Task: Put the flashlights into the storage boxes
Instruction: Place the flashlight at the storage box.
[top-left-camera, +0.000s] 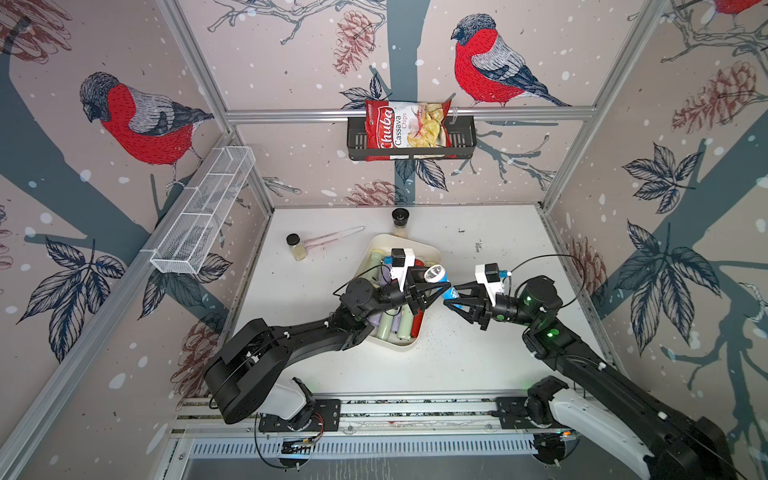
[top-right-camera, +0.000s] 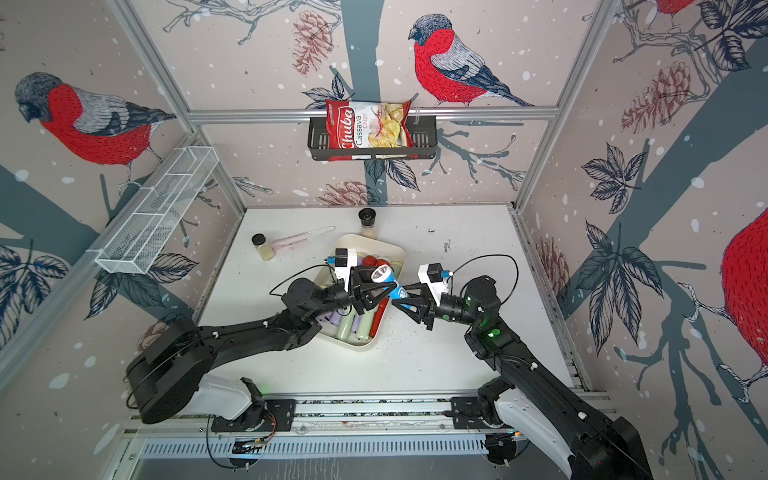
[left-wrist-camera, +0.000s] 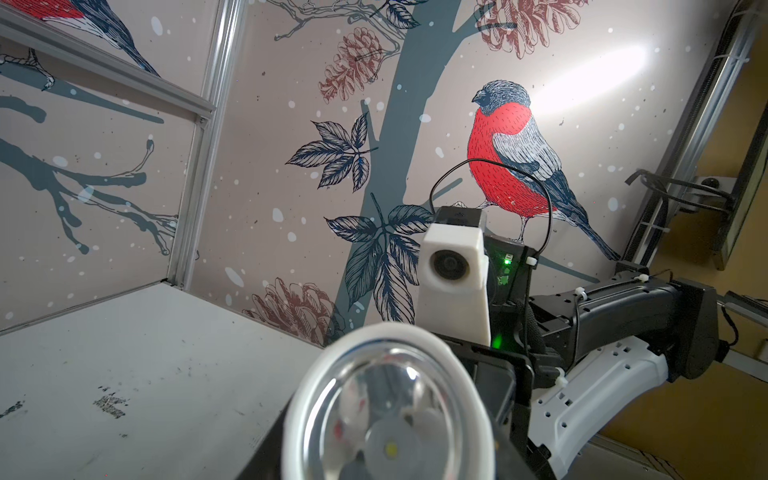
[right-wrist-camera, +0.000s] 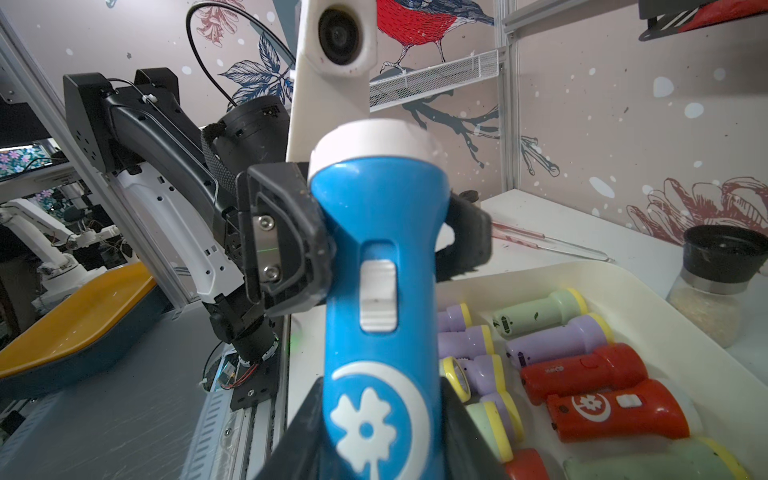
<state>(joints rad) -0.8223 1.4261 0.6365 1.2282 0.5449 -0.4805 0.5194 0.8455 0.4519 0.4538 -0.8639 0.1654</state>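
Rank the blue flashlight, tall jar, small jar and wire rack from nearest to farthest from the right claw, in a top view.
1. blue flashlight: held in the right claw.
2. tall jar: at the far end of the tray.
3. small jar: left of the tray.
4. wire rack: on the left wall.

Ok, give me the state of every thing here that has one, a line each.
blue flashlight, unlit, held off the table at both ends
left gripper, shut on the blue flashlight's neck
right gripper, shut on its tail
tray, holding the other flashlights, all lying down
small jar and tall jar, capped, standing
chip bag, sitting in the black basket
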